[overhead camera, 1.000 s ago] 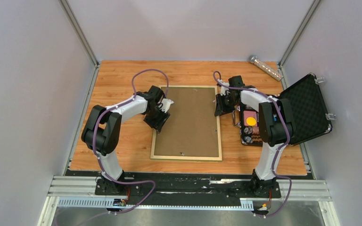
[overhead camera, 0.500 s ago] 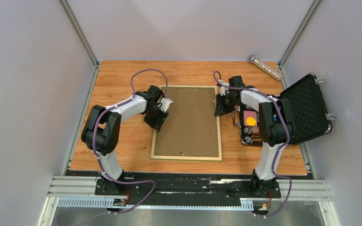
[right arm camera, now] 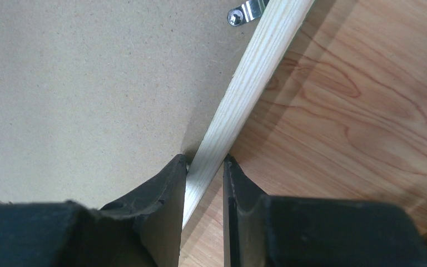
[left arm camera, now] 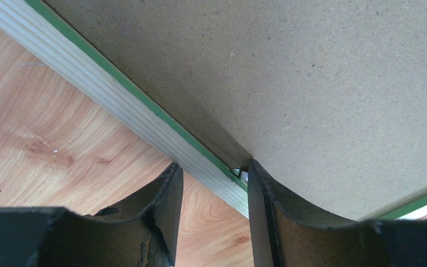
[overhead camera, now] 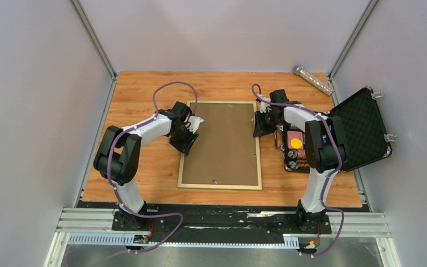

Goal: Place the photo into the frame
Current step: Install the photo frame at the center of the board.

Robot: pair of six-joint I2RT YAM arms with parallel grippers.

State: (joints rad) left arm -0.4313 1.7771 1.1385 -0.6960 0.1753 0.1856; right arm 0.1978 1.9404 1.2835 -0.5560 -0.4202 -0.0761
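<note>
The frame [overhead camera: 219, 186] lies back up on the wooden table, pale rails showing, with the plain brown backing board [overhead camera: 222, 142] resting in it. The photo is hidden. My left gripper [overhead camera: 187, 139] is open astride the frame's left rail [left arm camera: 89, 72]: one finger [left arm camera: 169, 194] stands over the table, the other [left arm camera: 261, 194] on the board's edge by a small metal tab. My right gripper [overhead camera: 257, 130] is shut on the frame's right rail [right arm camera: 256, 61], one finger [right arm camera: 172, 183] on the board side, one on the table side.
An open black foam-lined case [overhead camera: 361, 133] stands at the right, with a tray of small parts [overhead camera: 296, 147] beside the frame's right rail. A metal tube [overhead camera: 313, 79] lies at the far right corner. A metal turn-clip [right arm camera: 247, 11] sits on the right rail.
My left gripper has closed slightly, staying in place at the left rail. The right arm and the frame have not moved.
</note>
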